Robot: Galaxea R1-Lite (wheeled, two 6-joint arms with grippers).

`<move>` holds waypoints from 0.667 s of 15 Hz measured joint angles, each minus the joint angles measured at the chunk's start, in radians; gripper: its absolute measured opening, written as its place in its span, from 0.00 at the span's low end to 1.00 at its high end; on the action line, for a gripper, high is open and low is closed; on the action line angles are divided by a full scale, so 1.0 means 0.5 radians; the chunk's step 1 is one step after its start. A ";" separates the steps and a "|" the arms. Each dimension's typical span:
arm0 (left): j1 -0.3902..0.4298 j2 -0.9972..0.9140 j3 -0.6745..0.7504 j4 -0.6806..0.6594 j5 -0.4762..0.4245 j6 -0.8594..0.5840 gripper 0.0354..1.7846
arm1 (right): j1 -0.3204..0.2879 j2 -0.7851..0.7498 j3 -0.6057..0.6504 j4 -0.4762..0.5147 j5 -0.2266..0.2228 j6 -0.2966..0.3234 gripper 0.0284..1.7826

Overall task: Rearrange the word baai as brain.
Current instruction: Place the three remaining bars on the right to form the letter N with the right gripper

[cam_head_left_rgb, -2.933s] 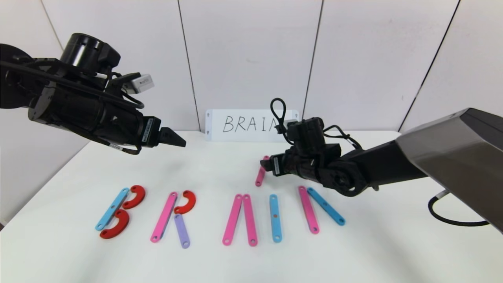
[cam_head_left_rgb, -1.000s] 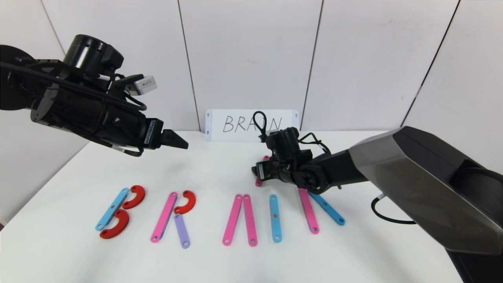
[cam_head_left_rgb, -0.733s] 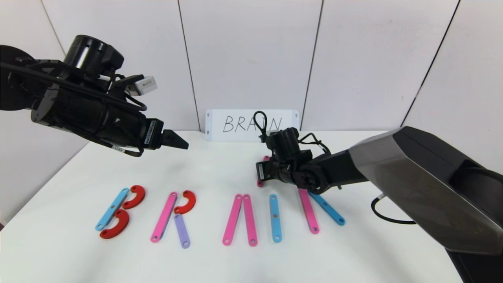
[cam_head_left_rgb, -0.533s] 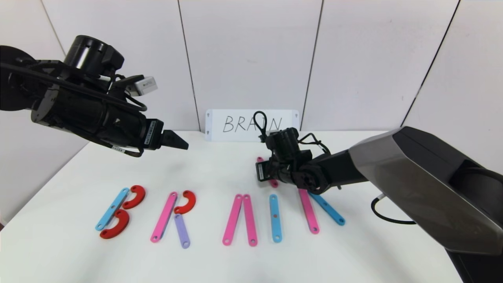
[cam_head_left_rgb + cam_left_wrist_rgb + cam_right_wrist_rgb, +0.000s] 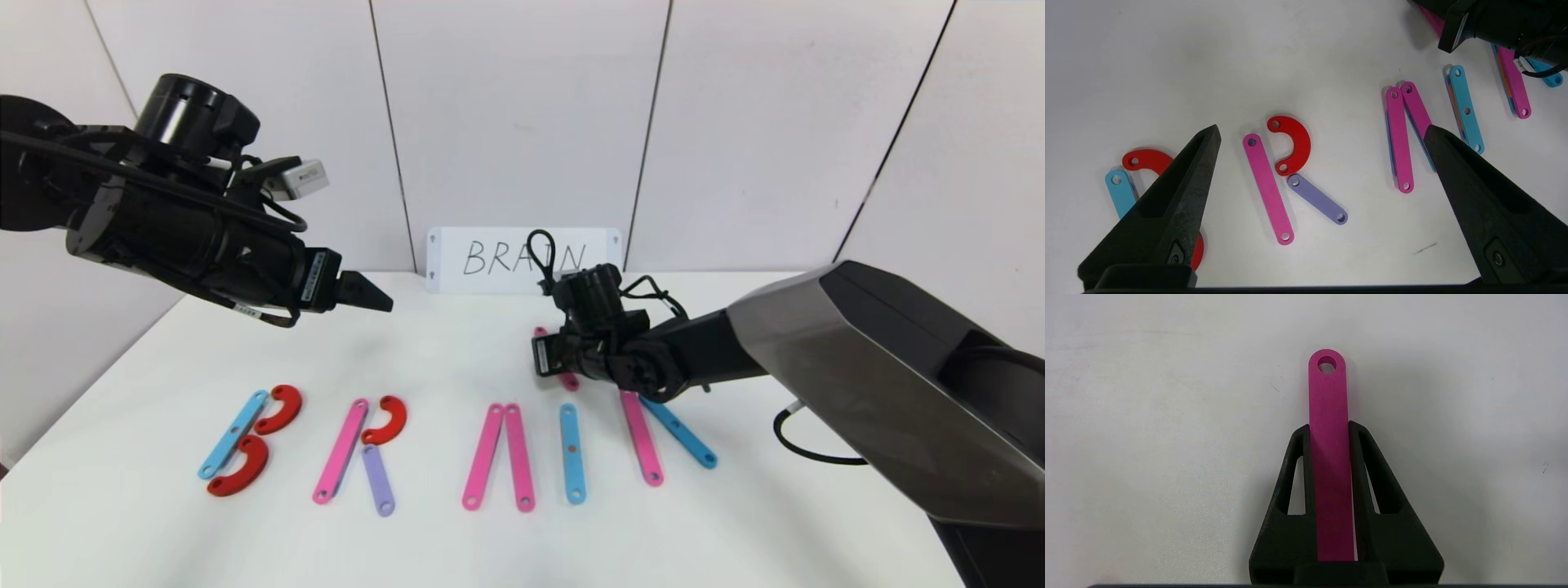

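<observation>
Head view: right hand [image 5: 545, 359] grips the spare pink strip [image 5: 540, 333] at 12 o'clock of the blue I [image 5: 571, 452]. Left wrist view: left hand [image 5: 1318, 134] spread, idle. Right wrist view: strip clamped (N probably needs it).

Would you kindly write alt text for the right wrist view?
The right gripper is shut on a pink holed strip, whose free end with its hole sticks out beyond the black fingers above the plain white table.
</observation>
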 joint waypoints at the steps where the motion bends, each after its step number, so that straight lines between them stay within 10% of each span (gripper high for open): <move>1: 0.000 0.000 0.000 0.000 0.000 0.000 0.97 | -0.002 -0.014 0.000 0.013 0.000 0.000 0.14; 10: 0.000 0.000 0.000 0.000 0.000 0.001 0.97 | -0.082 -0.321 0.034 0.235 -0.017 0.043 0.14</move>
